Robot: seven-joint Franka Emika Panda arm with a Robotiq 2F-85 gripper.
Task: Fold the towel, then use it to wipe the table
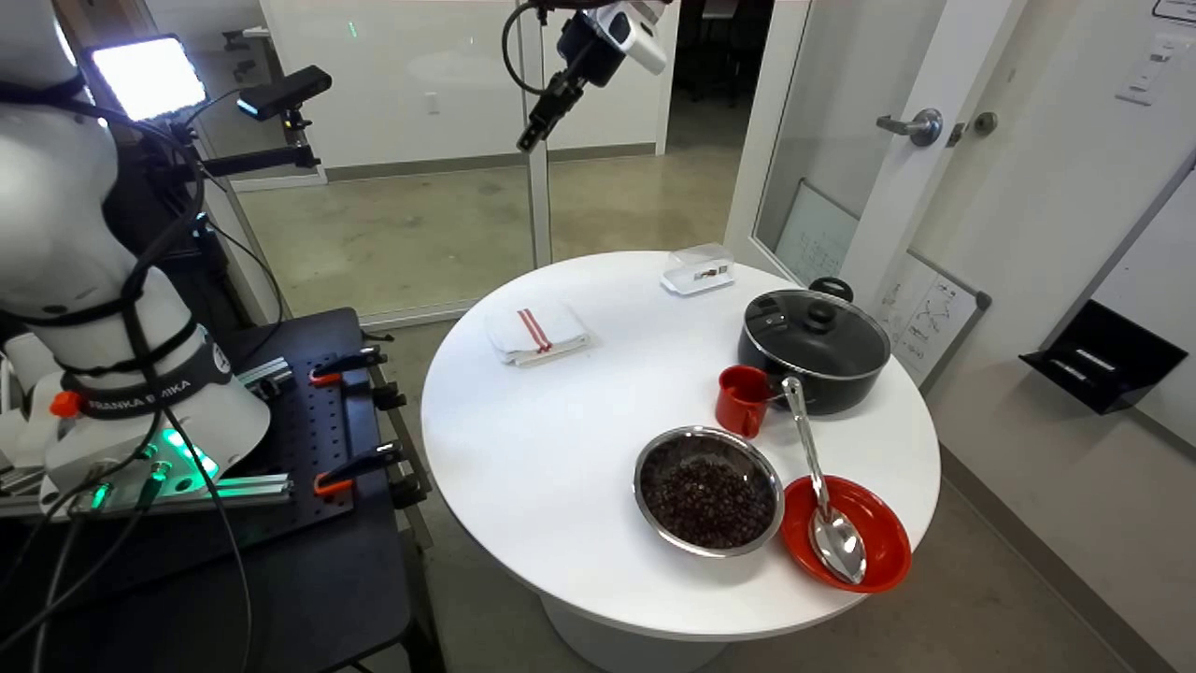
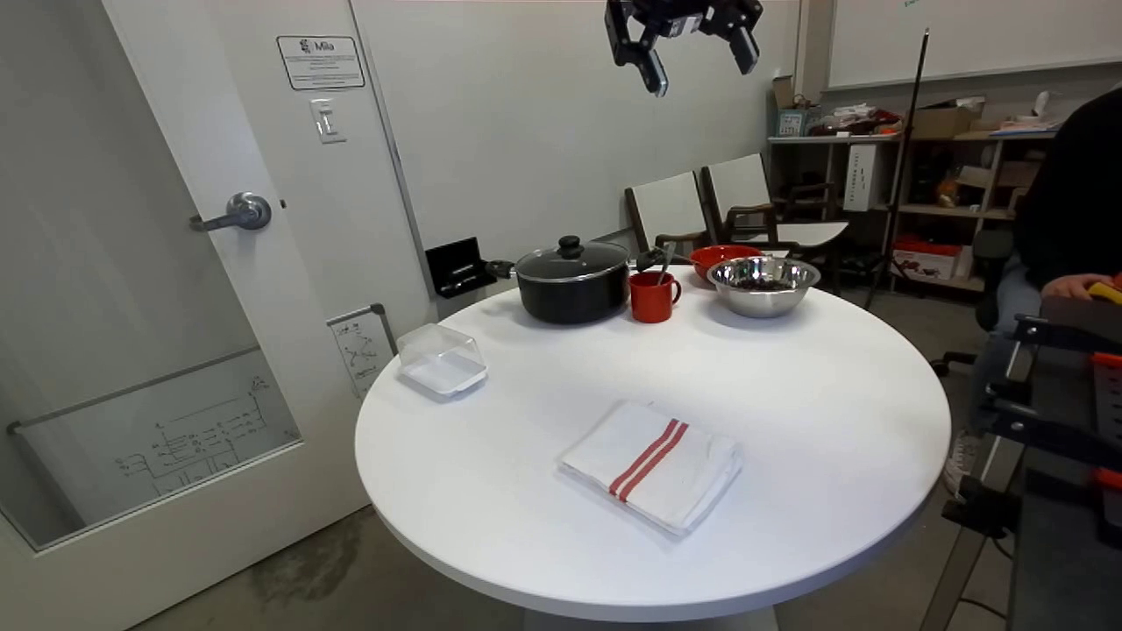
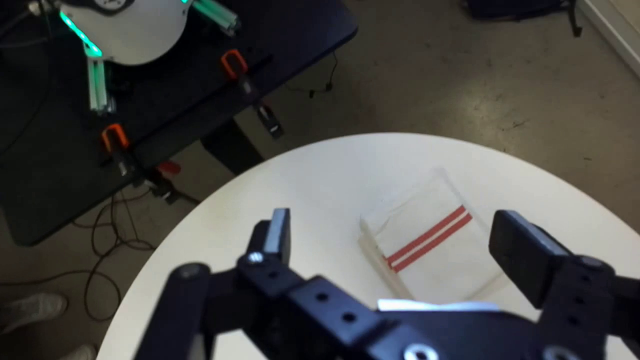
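Note:
The towel, white with a pair of red stripes, lies folded flat into a layered rectangle on the round white table. In an exterior view this towel rests near the table's far left edge. High above the tabletop, my gripper hangs with its fingers wide apart and nothing between them. From the wrist view, the towel shows far below, framed between the fingertips of the open gripper; part of its near edge is hidden by the gripper body.
Across the table stand a lidded black pot, a red mug, a steel bowl of small dark pieces, and a red bowl with a metal spoon. A clear-lidded container sits near the edge.

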